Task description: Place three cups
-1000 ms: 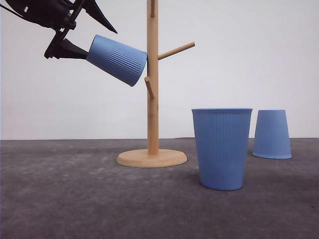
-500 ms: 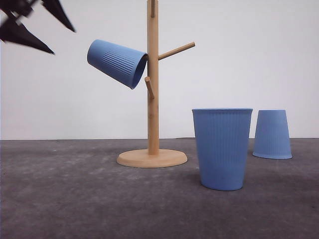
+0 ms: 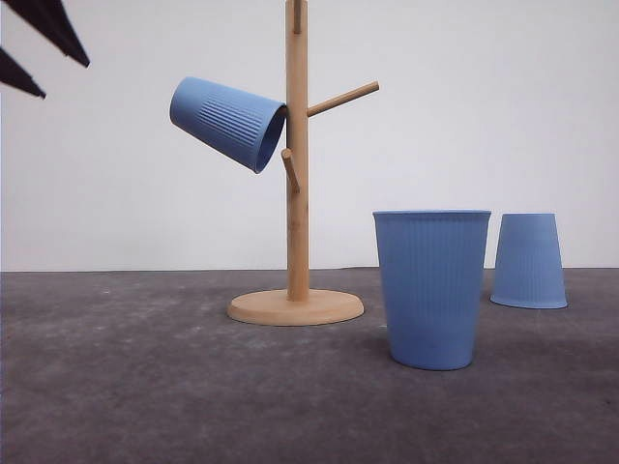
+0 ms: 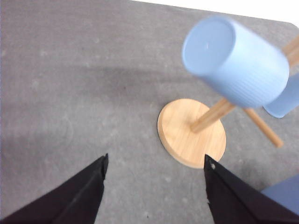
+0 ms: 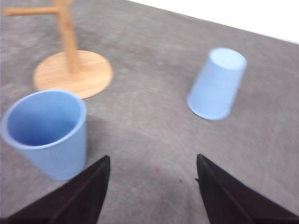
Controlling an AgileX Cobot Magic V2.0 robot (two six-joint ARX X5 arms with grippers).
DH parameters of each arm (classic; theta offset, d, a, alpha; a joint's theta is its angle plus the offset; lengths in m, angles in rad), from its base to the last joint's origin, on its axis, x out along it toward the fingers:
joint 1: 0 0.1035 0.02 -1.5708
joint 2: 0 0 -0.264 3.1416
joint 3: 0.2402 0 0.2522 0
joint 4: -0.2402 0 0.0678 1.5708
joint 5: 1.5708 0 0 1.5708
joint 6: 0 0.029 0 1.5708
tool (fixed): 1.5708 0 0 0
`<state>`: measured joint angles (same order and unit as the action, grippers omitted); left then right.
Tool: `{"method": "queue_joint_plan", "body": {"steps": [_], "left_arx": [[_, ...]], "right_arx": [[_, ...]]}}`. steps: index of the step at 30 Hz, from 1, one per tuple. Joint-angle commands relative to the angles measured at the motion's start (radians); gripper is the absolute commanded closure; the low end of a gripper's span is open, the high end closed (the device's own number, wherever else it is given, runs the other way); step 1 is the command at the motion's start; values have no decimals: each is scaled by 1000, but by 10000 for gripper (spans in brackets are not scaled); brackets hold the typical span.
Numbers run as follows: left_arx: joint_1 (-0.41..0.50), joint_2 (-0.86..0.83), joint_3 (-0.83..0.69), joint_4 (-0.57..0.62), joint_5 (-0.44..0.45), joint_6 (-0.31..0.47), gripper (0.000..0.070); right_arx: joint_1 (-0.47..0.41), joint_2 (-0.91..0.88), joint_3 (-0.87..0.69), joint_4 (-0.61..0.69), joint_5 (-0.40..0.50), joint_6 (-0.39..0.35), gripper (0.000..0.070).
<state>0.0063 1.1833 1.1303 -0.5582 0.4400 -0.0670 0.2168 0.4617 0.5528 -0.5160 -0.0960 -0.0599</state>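
On the desk: upright cup just ahead of right gripper, mouth up, axis vertical.
Nearer arm: right.
Jaws: both wide, empty.

Three cups, all light blue with fine vertical ribbing: hung cup, upright cup, inverted cup. Rack pale natural wood, honey-toned base. Table dark mottled grey; backdrop plain white; left gripper fingers black.
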Motion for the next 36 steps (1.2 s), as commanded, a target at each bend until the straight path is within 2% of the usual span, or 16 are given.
{"method": "queue_joint_plan", "body": {"steps": [1,5,10,13,18,21,23,29,36], "left_arx": [[0,-28,-49,42,-3,-26,311],[0,-85,-137,75,-3,-59,311],[0,-92,-148,59,-3,-58,311],[0,-92,-148,59,-3,-58,311],[0,-92,-148,58,-2,-58,311],[0,-92,-148,58,-2,-58,311],[0,-92,-148,58,-3,-58,311],[0,-92,-148,57,-3,-68,311],[0,-92,-148,57,-2,-84,311]], "right_arx": [[2,27,28,-5,25,126,327],[2,141,101,-54,34,224,327],[0,367,258,-110,40,230,318],[-21,521,362,-113,44,216,274],[-79,770,549,-112,12,161,258],[-112,902,664,-113,-2,132,175],[-131,980,739,-113,-16,120,143],[-170,1185,936,-113,-36,85,137],[-198,1347,1024,-88,-48,67,128]]}}
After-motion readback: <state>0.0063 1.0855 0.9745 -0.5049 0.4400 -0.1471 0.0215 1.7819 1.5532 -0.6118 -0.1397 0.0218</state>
